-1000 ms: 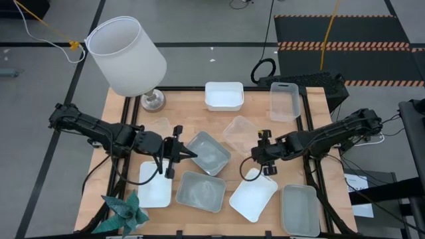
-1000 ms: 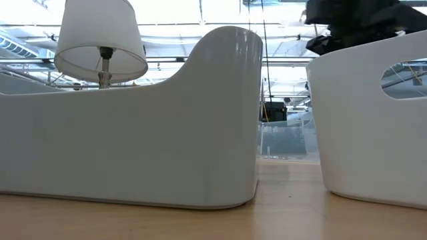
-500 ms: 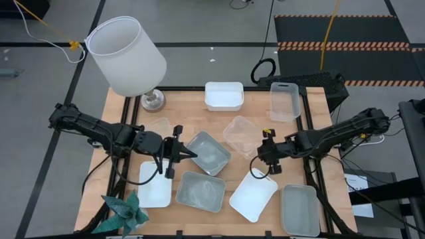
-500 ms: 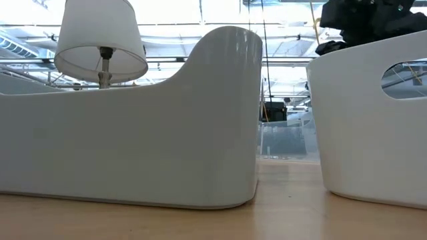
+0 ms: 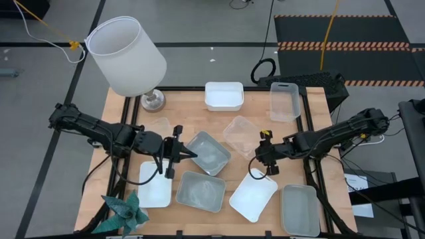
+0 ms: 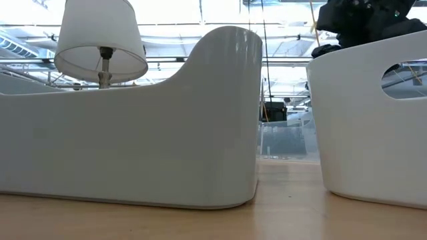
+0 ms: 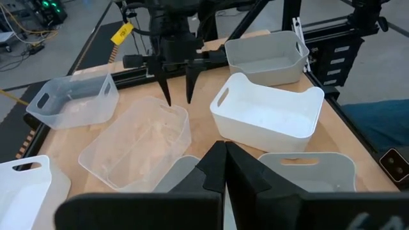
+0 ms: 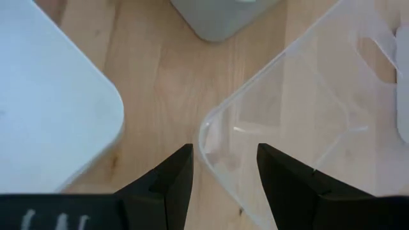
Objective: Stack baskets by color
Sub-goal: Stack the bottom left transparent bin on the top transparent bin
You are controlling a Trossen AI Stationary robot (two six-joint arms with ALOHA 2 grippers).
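1. Right claw: open, empty, poised over the corner of the clear basket at mid-table.
2. Left claw: shut, empty, beside a grey-green basket.

Nine baskets are lying on the surface: three white baskets, three grey-green baskets and three clear baskets. One lamp and one teal plant are also showing.

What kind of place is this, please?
Probably a robotics lab or workshop: a wooden table on a black metal frame, cables across a grey floor, hazard-striped matting, and high industrial windows behind the lamp.
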